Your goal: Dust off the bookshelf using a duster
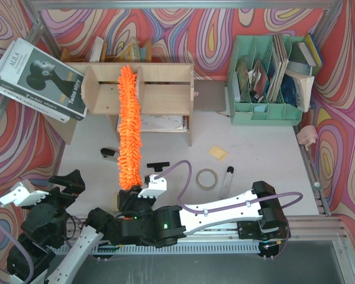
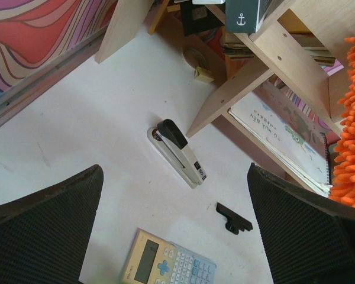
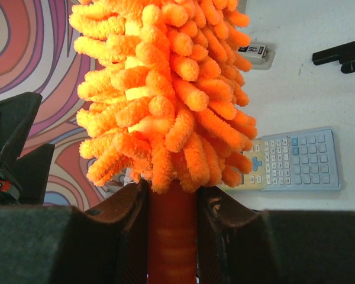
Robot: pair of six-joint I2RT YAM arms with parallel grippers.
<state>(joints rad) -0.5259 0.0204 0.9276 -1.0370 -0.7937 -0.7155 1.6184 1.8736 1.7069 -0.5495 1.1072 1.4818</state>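
The bookshelf (image 1: 160,92) is a low plywood unit with upright dividers at the back of the table; one leg and its underside show in the left wrist view (image 2: 266,56). The duster (image 1: 129,127), long, fluffy and bright orange, lies from the shelf's top forward over the table. My right gripper (image 1: 134,195) is shut on its orange handle; in the right wrist view the pads (image 3: 216,222) clamp the handle just under the fluffy head (image 3: 165,89). My left gripper (image 2: 174,171) hangs open over the table at the near left (image 1: 68,179), holding nothing. The duster's edge (image 2: 352,118) shows at its right.
A stapler (image 2: 177,152), a black clip (image 2: 234,218) and a calculator (image 2: 165,266) lie to the right of the left gripper. A spiral notebook (image 2: 284,136) lies under the shelf. A tape roll (image 1: 206,178), a tube (image 1: 228,179), a yellow note (image 1: 219,153), a mint-green organizer (image 1: 266,83) and stacked books (image 1: 38,80) stand around.
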